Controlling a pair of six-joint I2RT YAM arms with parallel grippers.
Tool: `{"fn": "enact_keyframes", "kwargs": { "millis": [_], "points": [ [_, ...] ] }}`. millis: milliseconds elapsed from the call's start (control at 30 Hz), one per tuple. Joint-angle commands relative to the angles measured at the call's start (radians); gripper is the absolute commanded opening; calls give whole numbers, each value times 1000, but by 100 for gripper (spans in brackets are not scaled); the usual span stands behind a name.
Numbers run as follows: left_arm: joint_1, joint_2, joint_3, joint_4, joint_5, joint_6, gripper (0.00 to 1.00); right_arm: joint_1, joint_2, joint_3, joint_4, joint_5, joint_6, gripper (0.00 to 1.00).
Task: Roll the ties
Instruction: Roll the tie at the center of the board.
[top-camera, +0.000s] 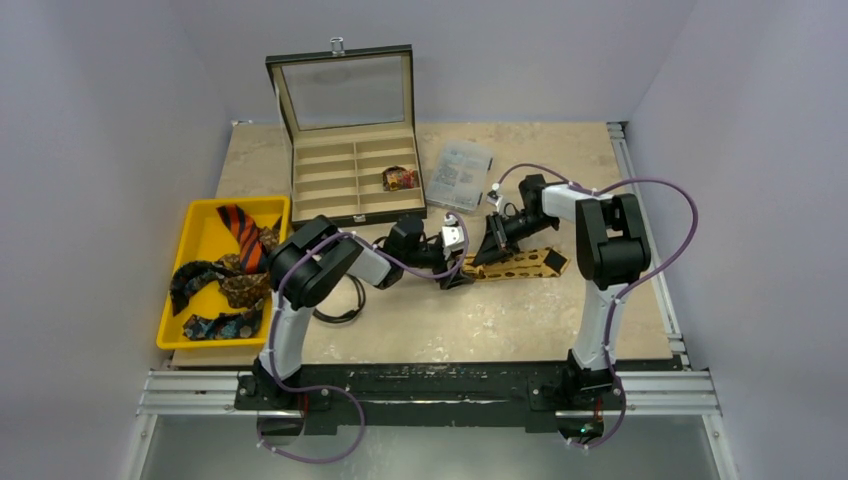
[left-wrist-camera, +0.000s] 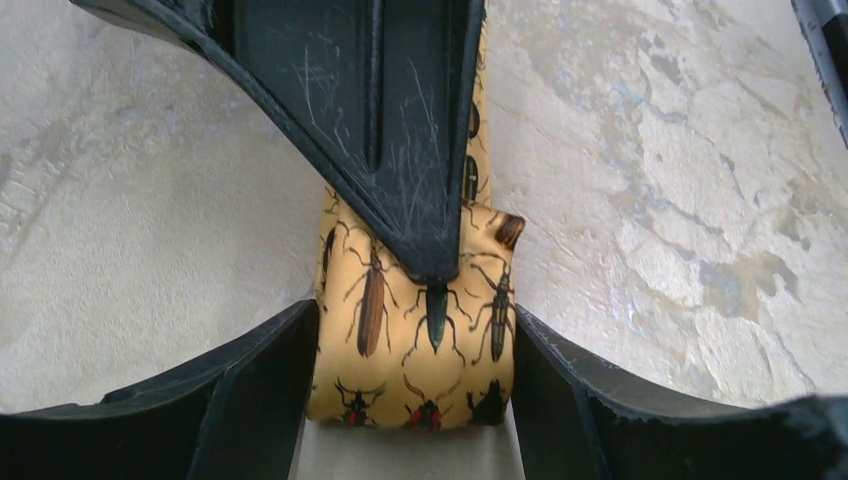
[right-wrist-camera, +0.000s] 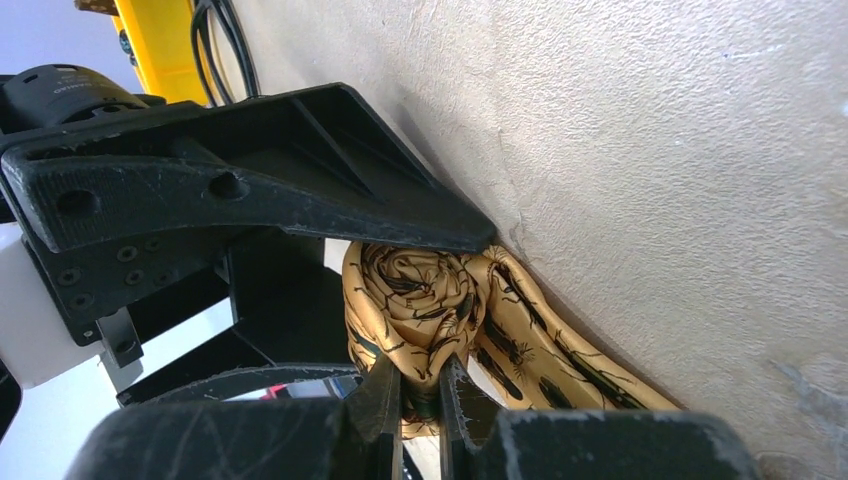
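On the mottled tabletop (top-camera: 450, 320), right tool (right-wrist-camera: 422, 378) pinches the coiled gold tie (right-wrist-camera: 420, 290); left tool (left-wrist-camera: 412, 330) straddles it, apart.

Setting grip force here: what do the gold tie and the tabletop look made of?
The gold tie looks like thin silky woven fabric: faint sheen, soft folds, printed beetles. The tabletop looks hard, matte, stone-patterned; real stone or laminate, unclear.

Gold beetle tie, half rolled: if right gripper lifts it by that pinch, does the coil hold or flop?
Likely floppy: the gold beetle tie creases softly where the right gripper pinches the coil. Probably unwinds if lifted, since its unrolled tail lies loose on the table. Its sheen suggests slippery fabric.
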Motion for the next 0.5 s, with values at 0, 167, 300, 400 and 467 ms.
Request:
{"fn": "enact_keyframes", "kwargs": {
  "millis": [0,167,300,400,467],
  "points": [
    [-9,65,33,153,42,-124,65,1,49,-41,80,379,-105,0],
    [-43,54,10,118,-32,-68,37,2,77,-14,90,337,-111,0],
    [-49,-66,-70,-78,-162,43,24,16,77,29,111,252,-91,2],
    [-48,-148,-82,-334,-279,96,19,27,70,81,120,174,-51,25],
    [-46,-170,-75,-459,-329,127,20,25,60,119,107,113,-33,39]
  ]
}}
